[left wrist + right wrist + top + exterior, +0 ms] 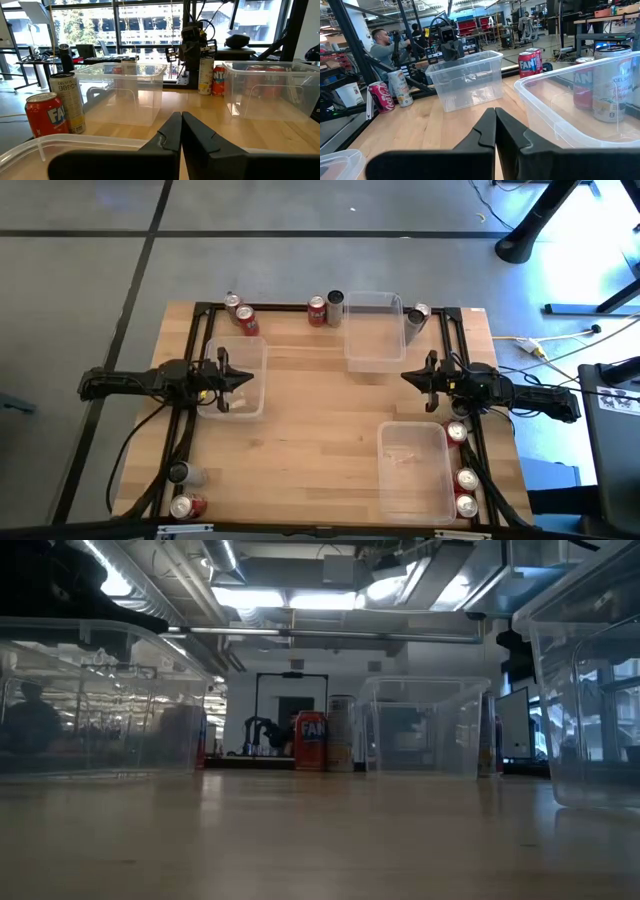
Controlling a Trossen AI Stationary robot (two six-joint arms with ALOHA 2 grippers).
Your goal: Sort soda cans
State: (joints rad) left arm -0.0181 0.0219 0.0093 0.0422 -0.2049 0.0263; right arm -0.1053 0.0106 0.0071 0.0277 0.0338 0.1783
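1. Pincers first: the left pincer point(238, 378) hangs over the clear bin point(237, 377) on the left side of the worktop point(310, 440), its fingers pressed together on nothing. The right pincer point(412, 377) is likewise closed and empty, poised between the far bin point(373, 330) and the near right bin point(415, 472).
2. No soda cans point(317, 311) are in any bin yet, as far as I can see. They stand and lie in small groups along the worktop's edges: near the far rail, at the right edge, at the near left corner.
3. From where I stand these look like thin-walled metal, smooth and a bit slippery. Full ones would be fairly heavy; I can't tell whether they are.
4. I'd take an upright can around its middle, squarely across the round, squeezing gently so it doesn't dent.
5. Those lying down may roll when nudged.
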